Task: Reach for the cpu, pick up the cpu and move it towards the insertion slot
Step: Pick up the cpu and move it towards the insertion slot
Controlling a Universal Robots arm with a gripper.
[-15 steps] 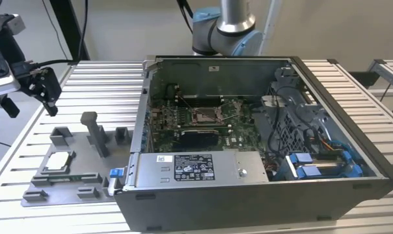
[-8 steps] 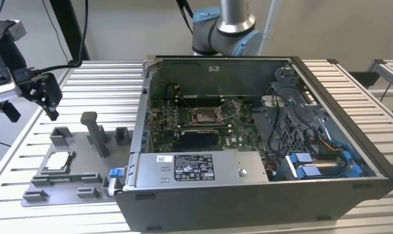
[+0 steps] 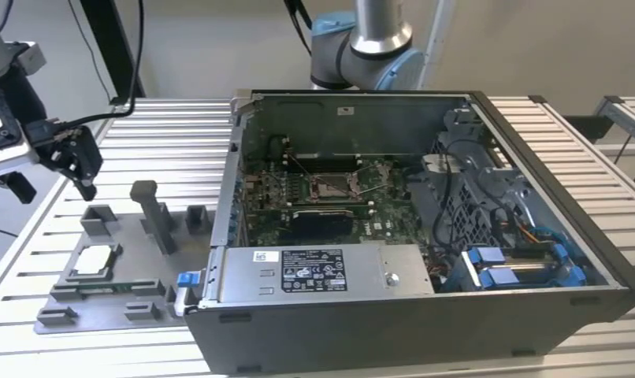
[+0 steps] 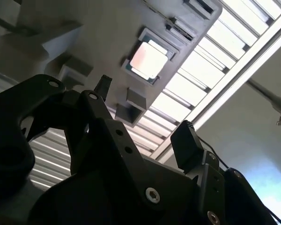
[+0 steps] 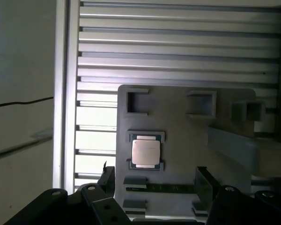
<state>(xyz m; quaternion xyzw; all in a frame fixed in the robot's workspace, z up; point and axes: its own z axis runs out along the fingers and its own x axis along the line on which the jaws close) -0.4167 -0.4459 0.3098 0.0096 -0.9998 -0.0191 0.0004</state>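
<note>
The cpu [image 3: 97,261] is a pale silver square lying flat in a seat on the grey fixture plate [image 3: 71,303] at the exterior view's left. It also lies below the fingers in both wrist views, cpu [image 5: 145,152] and cpu [image 4: 149,60]. My gripper [image 3: 53,190] hangs well above the plate, open, with nothing between its black fingers [image 5: 203,185]. The gripper [image 4: 145,112] stands apart from the chip. The insertion slot [image 3: 333,185] is the silvery-framed socket on the green board inside the open computer case.
The open computer case [image 3: 570,260] takes up the middle and right of the slatted metal table [image 3: 160,134]. A tall grey post [image 3: 150,213] and several low blocks rise from the fixture plate near the chip. The arm's base [image 3: 365,47] stands behind the case.
</note>
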